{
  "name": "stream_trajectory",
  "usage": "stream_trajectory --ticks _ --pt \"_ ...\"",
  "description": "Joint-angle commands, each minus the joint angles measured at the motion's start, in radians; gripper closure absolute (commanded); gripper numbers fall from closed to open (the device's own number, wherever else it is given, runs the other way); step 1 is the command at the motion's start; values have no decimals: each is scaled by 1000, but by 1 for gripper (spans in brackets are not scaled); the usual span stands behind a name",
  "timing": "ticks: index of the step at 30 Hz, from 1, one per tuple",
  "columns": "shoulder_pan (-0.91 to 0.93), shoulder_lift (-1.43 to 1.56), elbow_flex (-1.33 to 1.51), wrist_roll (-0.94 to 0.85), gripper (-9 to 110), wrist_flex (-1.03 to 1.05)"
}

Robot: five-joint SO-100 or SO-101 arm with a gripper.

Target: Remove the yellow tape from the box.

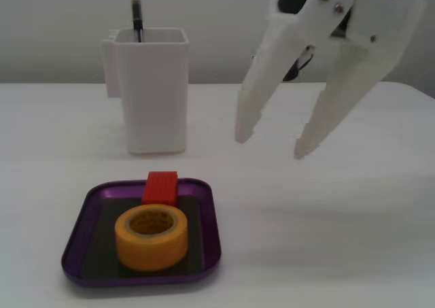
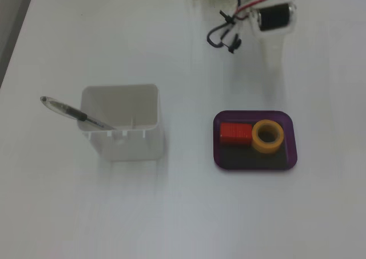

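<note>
Yellow tape roll [image 1: 151, 236] lying flat, core up, in purple tray [image 1: 78, 236], touching red block [image 1: 160, 187] at its 12 o'clock. Gripper [image 1: 270, 145] hanging at tray's 2 o'clock, fingers spread, empty, well apart; likely positioning for descent.

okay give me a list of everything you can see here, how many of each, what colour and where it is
yellow tape: one, yellow-orange roll, lying flat in the tray
red block: one, red, in the tray, right beside the tape
box: one, shallow purple tray with dark floor, on the table
white container: one, tall, square, white, standing apart from the tray
pen: one, clear with dark parts, leaning inside the container
table: one, white
cables: dark and red, by the top of the pincer
pincer: one, white, open, empty, above the table away from the tray
</note>
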Motion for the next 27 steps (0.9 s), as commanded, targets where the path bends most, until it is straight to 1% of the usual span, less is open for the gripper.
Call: stream_trajectory --ticks 1,7,15,27 --pt "-12 -163 -190 -8 84 5" --pt "-6 -357 -368 -12 84 5" --pt "-3 -488 -503 -15 84 3" --pt "98 -549 -531 -15 84 -5"
